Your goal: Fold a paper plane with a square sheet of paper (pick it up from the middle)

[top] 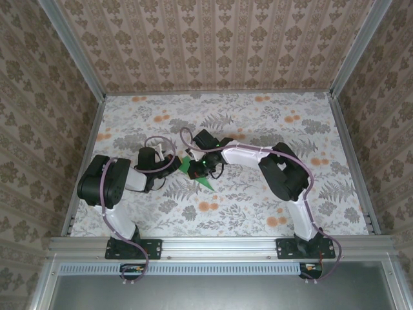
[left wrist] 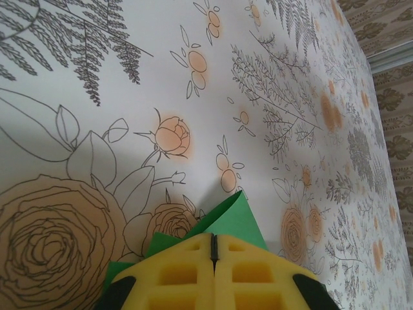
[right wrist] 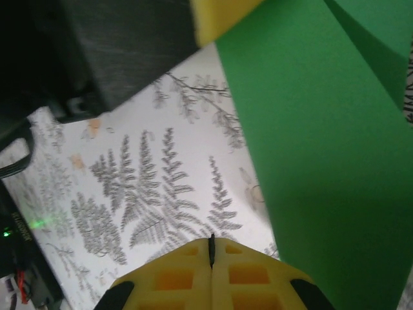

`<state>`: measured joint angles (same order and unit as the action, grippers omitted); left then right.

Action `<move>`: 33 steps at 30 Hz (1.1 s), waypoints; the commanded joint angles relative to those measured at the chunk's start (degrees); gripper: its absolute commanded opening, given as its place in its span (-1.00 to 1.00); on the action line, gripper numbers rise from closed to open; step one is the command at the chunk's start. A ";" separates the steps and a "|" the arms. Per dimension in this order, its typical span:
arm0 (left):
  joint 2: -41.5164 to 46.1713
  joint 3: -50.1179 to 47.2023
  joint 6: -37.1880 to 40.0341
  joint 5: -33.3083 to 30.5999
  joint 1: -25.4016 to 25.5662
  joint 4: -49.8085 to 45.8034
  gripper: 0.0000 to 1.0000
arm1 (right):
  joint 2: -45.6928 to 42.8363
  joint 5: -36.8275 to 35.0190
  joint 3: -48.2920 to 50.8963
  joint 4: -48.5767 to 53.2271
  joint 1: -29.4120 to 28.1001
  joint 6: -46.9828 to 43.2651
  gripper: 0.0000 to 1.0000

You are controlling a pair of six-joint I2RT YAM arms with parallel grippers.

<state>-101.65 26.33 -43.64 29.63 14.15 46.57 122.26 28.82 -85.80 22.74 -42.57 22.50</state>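
Observation:
The square sheet of paper (top: 206, 184) is bright green, partly folded, and sits at mid-table where both arms meet. In the left wrist view the paper (left wrist: 240, 218) spreads to both sides from the closed yellow fingertips of my left gripper (left wrist: 213, 236), one flap rising to a point. The left gripper (top: 183, 163) holds it just off the table. My right gripper (right wrist: 211, 240) is shut with nothing in it. The paper (right wrist: 322, 161) hangs close on its right. A yellow left fingertip (right wrist: 216, 16) shows at the paper's top edge. From above, the right gripper (top: 196, 169) covers the paper's middle.
The flowered table cover (top: 258, 123) stretches on all sides, enclosed by patterned walls and a metal rail (top: 219, 245) at the near edge. The right arm's elbow (top: 284, 171) rises to the right of the paper. The left arm's body (top: 106, 181) lies to the left.

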 commanded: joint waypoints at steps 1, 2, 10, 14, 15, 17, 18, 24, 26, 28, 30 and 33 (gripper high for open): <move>-2.95 -1.63 2.31 -3.39 -0.80 -9.98 -0.99 | 2.24 -0.34 -2.33 2.91 0.55 -0.95 -1.00; -2.83 -1.71 2.33 -3.51 -0.79 -10.29 -1.00 | 2.58 -0.25 -2.14 3.08 0.67 -1.09 -1.00; -2.60 -1.28 2.51 -4.94 -0.97 -13.55 -1.00 | 1.18 -0.30 3.30 3.47 1.81 -2.50 -1.00; -2.77 -1.10 2.68 -5.63 -1.22 -14.71 -1.00 | -1.49 1.37 8.66 1.53 2.95 -2.73 -1.00; -2.92 -1.02 2.85 -5.63 -1.23 -14.83 -1.00 | -2.22 2.00 10.23 0.88 3.25 -2.79 -1.00; -3.14 -0.94 2.85 -5.72 -1.40 -14.96 -1.00 | -3.59 2.81 13.19 -0.65 3.86 -2.71 -1.00; -3.21 -0.92 2.83 -5.72 -1.41 -15.00 -1.00 | -4.17 3.23 14.59 -1.33 4.05 -2.56 -1.00; -3.21 -0.62 2.77 -5.72 -1.58 -15.34 -1.00 | -7.48 3.53 21.73 -3.73 4.59 -1.85 -1.00; -3.19 -0.45 2.79 -5.67 -1.58 -15.54 -1.00 | -8.63 3.39 24.05 -4.34 4.88 -1.60 -1.00; -3.21 -0.33 2.74 -5.55 -1.59 -15.62 -1.00 | -9.85 3.25 26.12 -4.91 5.03 -1.43 -1.00; -3.21 -0.18 2.70 -5.55 -1.58 -15.80 -1.00 | -10.97 3.28 27.83 -5.25 5.04 -1.50 -1.00; -3.42 0.28 2.79 -5.55 -1.58 -16.31 -1.00 | -11.95 2.94 29.77 -4.92 5.12 -1.77 -1.00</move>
<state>-101.51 28.01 -43.24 30.63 13.78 42.65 110.56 33.21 -60.03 8.43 -37.67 20.97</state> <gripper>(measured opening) 0.047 0.048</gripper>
